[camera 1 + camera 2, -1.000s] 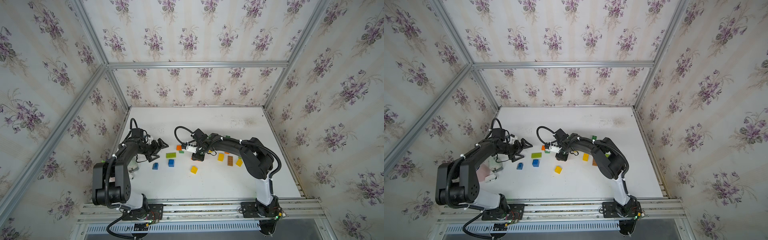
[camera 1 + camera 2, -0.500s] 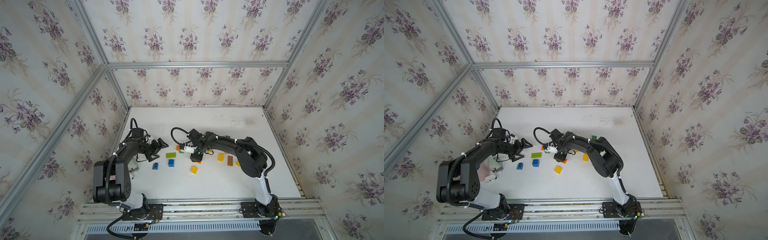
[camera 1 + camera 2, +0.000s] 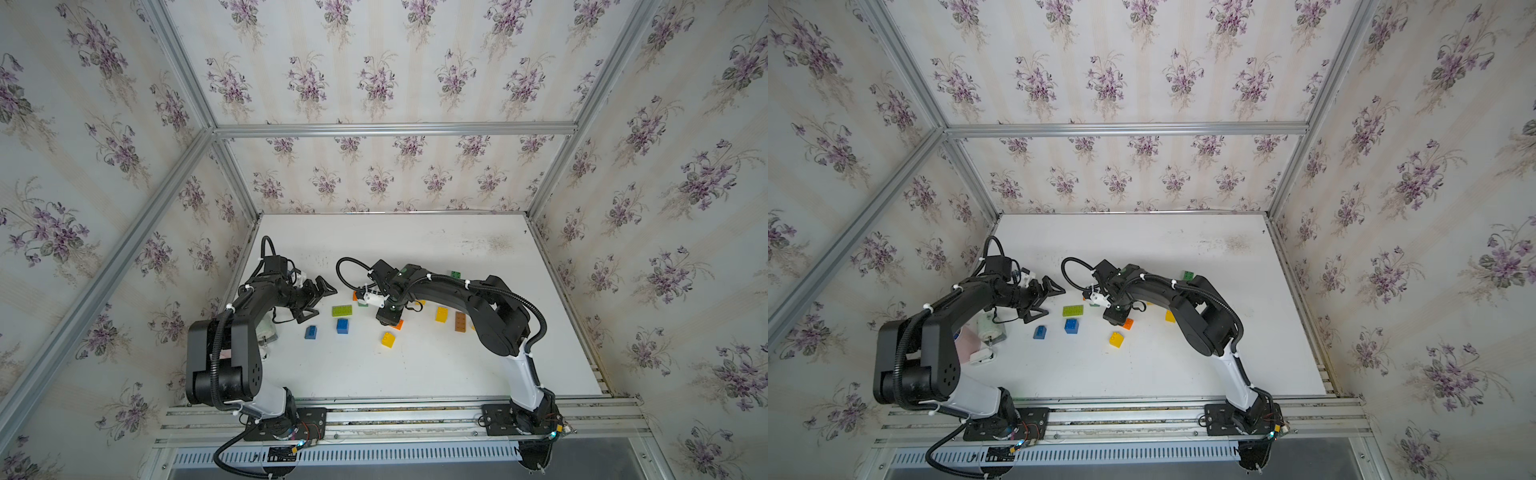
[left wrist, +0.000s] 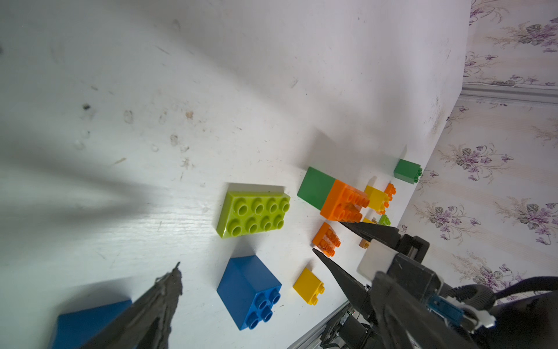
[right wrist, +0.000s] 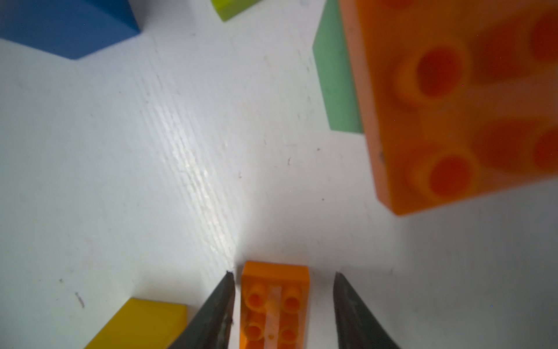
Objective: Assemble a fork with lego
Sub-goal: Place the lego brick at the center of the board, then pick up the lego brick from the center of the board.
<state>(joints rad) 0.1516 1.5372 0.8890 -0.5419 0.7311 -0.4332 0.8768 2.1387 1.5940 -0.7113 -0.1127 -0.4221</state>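
In a top view the right gripper stands low over the table at mid-scene, with a small orange brick at its near right edge. Its jaws have widened over the last second and it has drifted slightly left. The left gripper hovers to the left, jaws spread wide and empty as before, above the lime plate and two blue bricks. Other lego lies loose to the right: yellow, brown and green. The left wrist view shows the right gripper's two black tips straddling the orange brick, which rests on the table. Just beyond it lies the stack, a green brick joined to a bigger orange one, standing upright. In the right wrist view the jaws are apart with the orange brick between them. There is a clear gap on one side, while the other tip is so close that contact cannot be told. The stack looms nearby, apart from the brick. So the brick looks let go on the table, joined to nothing. The fork seems barely begun, with the stack the only pair visibly together.
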